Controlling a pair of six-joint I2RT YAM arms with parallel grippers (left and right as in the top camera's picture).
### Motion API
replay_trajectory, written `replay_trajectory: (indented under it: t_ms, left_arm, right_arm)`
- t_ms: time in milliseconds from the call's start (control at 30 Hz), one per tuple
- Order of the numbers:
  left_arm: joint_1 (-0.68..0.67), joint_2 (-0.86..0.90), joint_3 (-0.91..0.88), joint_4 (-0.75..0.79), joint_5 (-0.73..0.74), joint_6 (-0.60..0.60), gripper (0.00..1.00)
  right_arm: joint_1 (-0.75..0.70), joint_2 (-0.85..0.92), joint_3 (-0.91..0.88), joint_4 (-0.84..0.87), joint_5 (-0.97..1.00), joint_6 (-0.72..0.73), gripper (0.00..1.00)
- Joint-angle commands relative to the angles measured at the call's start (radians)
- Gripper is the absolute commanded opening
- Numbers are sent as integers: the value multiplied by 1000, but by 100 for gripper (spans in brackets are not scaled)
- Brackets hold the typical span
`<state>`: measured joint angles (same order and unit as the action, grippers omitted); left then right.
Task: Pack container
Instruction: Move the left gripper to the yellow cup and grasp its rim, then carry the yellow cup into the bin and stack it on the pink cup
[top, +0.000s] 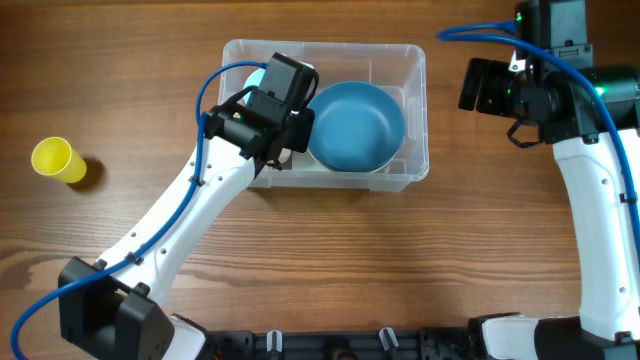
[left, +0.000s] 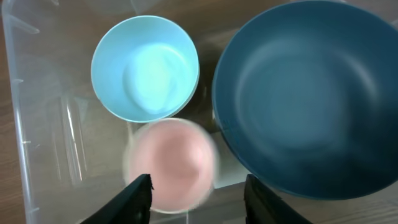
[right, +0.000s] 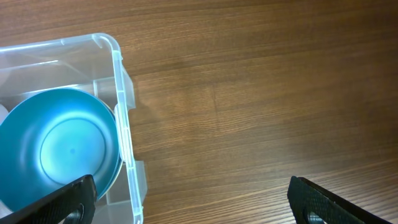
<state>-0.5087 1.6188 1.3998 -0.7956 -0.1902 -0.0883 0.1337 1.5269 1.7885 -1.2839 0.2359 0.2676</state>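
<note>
The clear plastic container stands at the back middle of the table. It holds a large dark blue bowl on its right side and a light blue cup at its back left. My left gripper hovers over the container's left half. In the left wrist view it is part open, with a blurred pink cup below and between the fingers, inside the container, next to the light blue cup and the bowl. My right gripper is open and empty over bare table, right of the container.
A yellow cup stands upright on the table at the far left. The right arm is raised at the back right. The blue bowl also shows in the right wrist view.
</note>
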Motion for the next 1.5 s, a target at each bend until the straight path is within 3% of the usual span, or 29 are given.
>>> replay_trajectory:
  t_ms: [0, 133, 333, 400, 633, 900, 1133, 1333, 1400, 1467]
  left_arm:
    - [52, -5, 7, -27, -42, -3, 45]
    - [161, -56, 7, -49, -120, -36, 46]
    - [445, -149, 7, -82, -119, -35, 53]
    - [551, -151, 7, -100, -118, -35, 63]
    - [855, -114, 7, -43, -114, -35, 71]
    - [1021, 32, 7, 31, -31, -27, 66]
    - [1041, 224, 7, 98, 45, -21, 57]
    - [1041, 353, 7, 121, 44, -21, 55]
    - [1041, 362, 7, 121, 44, -21, 49]
    - [1041, 354, 7, 127, 43, -21, 27]
  right_arm:
    - [0, -5, 5, 1, -8, -3, 100]
    - [0, -5, 5, 1, -8, -3, 100]
    - [0, -5, 5, 0, -8, -3, 100]
    - [0, -5, 5, 1, -8, -3, 100]
    - [0, -5, 5, 1, -8, -3, 100]
    - [0, -5, 5, 1, -8, -3, 100]
    - [0, -5, 5, 0, -8, -3, 100]
    - [0, -5, 5, 0, -8, -3, 100]
    - [0, -5, 5, 1, -8, -3, 100]
    - [0, -5, 5, 1, -8, -3, 100]
